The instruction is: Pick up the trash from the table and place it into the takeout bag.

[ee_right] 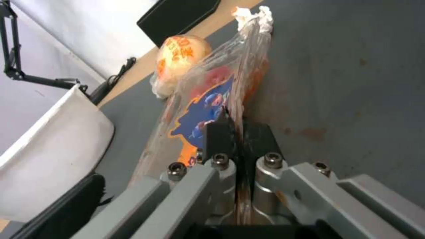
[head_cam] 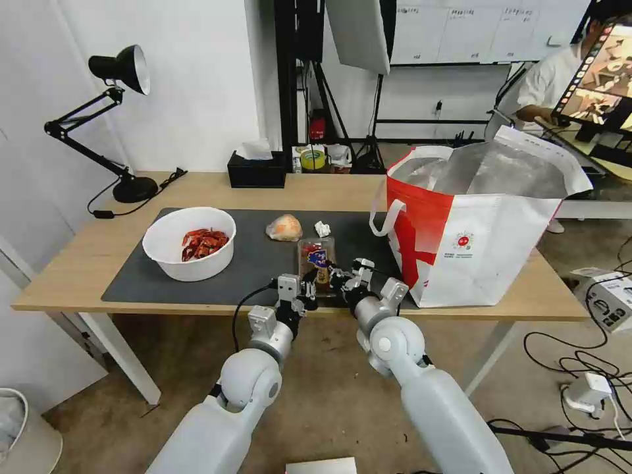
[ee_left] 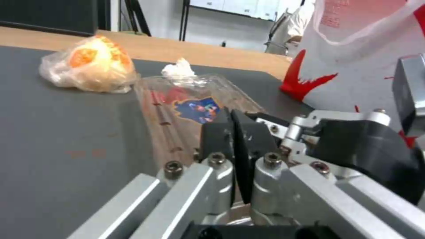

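Both grippers meet at the clear hinged plastic tray point(head_cam: 317, 258) with red scraps and a blue sticker, just left of the big red-and-white takeout bag point(head_cam: 474, 230). Right gripper point(ee_right: 237, 132) is pinched on the tray's edge; left gripper point(ee_left: 231, 132) is opening by its near rim. Dark grey mat point(head_cam: 257, 263), light-wood table point(head_cam: 79, 263), white walls behind.

White wall point(head_cam: 197, 79), black desk lamp point(head_cam: 122, 69), brown floor point(head_cam: 329, 388) strewn with cables point(head_cam: 579, 355) at right
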